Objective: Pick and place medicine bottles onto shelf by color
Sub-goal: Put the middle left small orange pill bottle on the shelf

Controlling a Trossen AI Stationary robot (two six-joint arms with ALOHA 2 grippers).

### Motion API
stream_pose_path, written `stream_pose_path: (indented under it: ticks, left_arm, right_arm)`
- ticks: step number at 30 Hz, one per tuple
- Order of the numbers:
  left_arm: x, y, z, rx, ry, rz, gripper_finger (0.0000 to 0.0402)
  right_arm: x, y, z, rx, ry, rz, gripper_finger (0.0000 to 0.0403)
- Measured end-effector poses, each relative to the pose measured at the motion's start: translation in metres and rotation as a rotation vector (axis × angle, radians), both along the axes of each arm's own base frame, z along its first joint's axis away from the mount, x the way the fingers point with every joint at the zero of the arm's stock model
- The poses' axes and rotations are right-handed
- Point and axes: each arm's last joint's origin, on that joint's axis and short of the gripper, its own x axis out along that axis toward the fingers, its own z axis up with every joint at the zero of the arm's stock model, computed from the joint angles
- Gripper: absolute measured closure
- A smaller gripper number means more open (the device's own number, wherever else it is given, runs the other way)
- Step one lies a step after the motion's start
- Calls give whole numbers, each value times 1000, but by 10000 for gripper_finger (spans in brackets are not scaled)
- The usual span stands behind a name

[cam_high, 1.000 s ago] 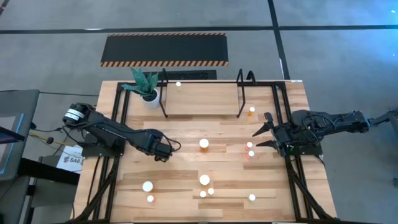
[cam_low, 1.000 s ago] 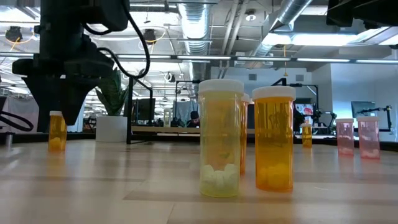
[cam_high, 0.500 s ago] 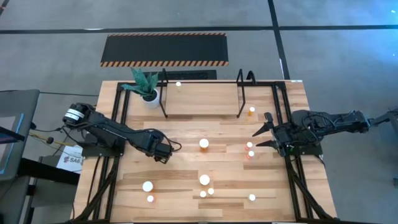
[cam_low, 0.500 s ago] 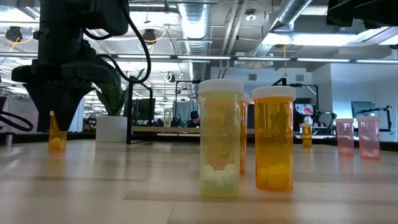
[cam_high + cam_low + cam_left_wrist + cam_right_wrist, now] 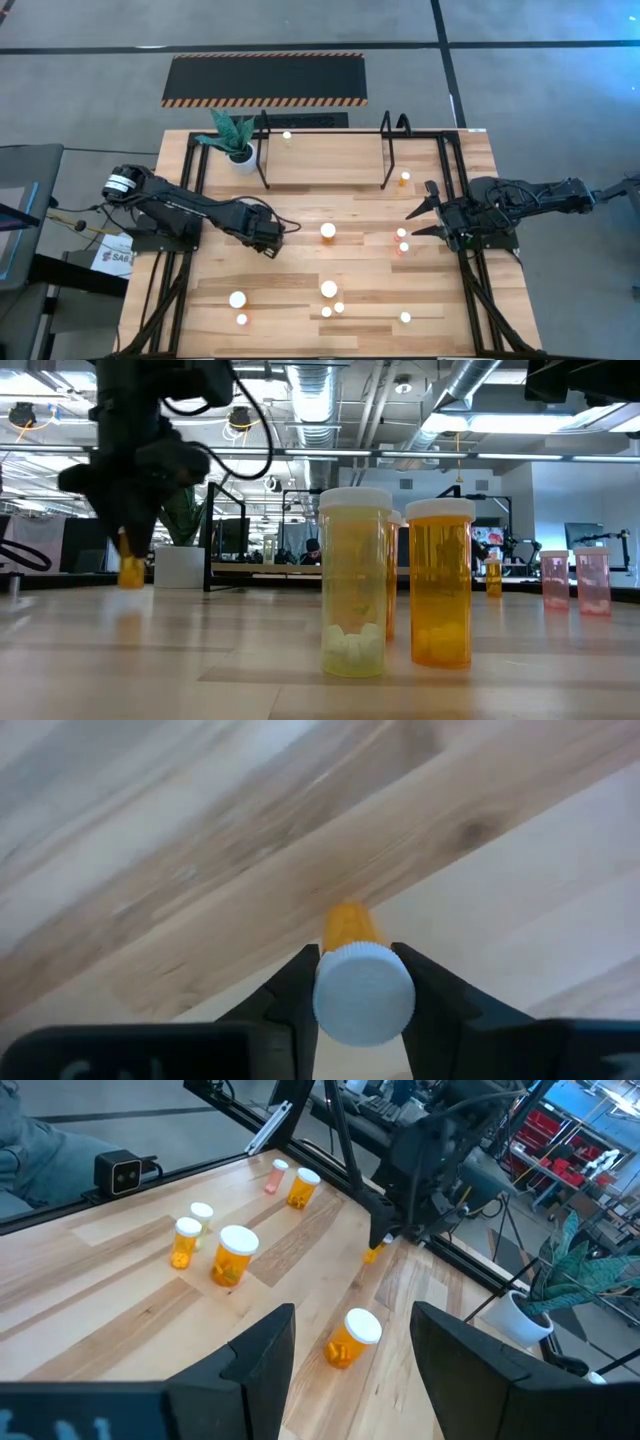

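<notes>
My left gripper (image 5: 268,233) points down over the table's left middle, shut on a small orange medicine bottle (image 5: 130,570) with a white cap (image 5: 363,995). It also shows far off in the right wrist view, with the bottle (image 5: 372,1252) under it. My right gripper (image 5: 415,221) waits open and level at the table's right side, touching nothing. The shelf (image 5: 325,160), a light wooden board between black hoop uprights, stands at the far middle with one small bottle (image 5: 287,135) at its far left. Several other bottles stand upright on the table, such as one (image 5: 328,231) at the centre. My left gripper pinches the small orange bottle between its two fingers (image 5: 290,995) at the white cap's sides (image 5: 322,988). The fingers come from above, pointing down. The bottle hangs upright below them, its orange body (image 5: 350,925) a little clear of the tabletop.
A green plant in a white pot (image 5: 238,150) stands left of the shelf. Two pink bottles (image 5: 403,240) stand near my right gripper and one orange bottle (image 5: 404,178) by the shelf's right upright. A cluster of bottles (image 5: 330,300) fills the near middle. A black striped mat (image 5: 265,80) lies beyond the table.
My left gripper has shut on the small orange bottle and taken hold. It has then moved toward the table's right, lifting the bottle just off the table, still upright.
</notes>
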Motion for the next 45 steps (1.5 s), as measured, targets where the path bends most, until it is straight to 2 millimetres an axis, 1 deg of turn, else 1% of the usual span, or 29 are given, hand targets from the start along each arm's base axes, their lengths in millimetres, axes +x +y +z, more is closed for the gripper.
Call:
stream_pose_path:
  ticks: [6,13,16,20,24,28,33,35,38,40,42,45]
  left_arm:
    - [15,11,20,6,-75,-23,302]
    - [32,37,47,35,-169,-58,302]
    - [38,47,55,49,-192,-75,302]
    - [55,60,57,68,-171,-114,302]
    - [76,74,58,87,-111,-200,302]
    - [90,90,64,136,-70,-280,302]
    - [97,117,73,193,-101,-321,302]
    - [95,130,73,203,-92,-330,302]
    - [102,147,71,222,-109,-360,302]
    - [103,156,68,207,-79,-390,302]
    - [109,167,66,207,-77,-422,302]
    - [115,181,62,192,-30,-477,302]
  right_arm:
    - [0,0,0,0,0,0,180]
    - [0,0,0,0,0,0,180]
    - [0,0,0,0,0,0,180]
    - [0,0,0,0,-1,0,180]
    - [0,0,0,0,-1,0,180]
    - [0,0,0,0,0,0,180]
    - [0,0,0,0,0,0,180]
    - [0,0,0,0,0,0,180]
    - [0,0,0,0,1,0,180]
    - [0,0,0,0,0,0,180]
    - [0,0,0,-1,5,0,180]
    - [0,0,-1,-1,11,0,180]
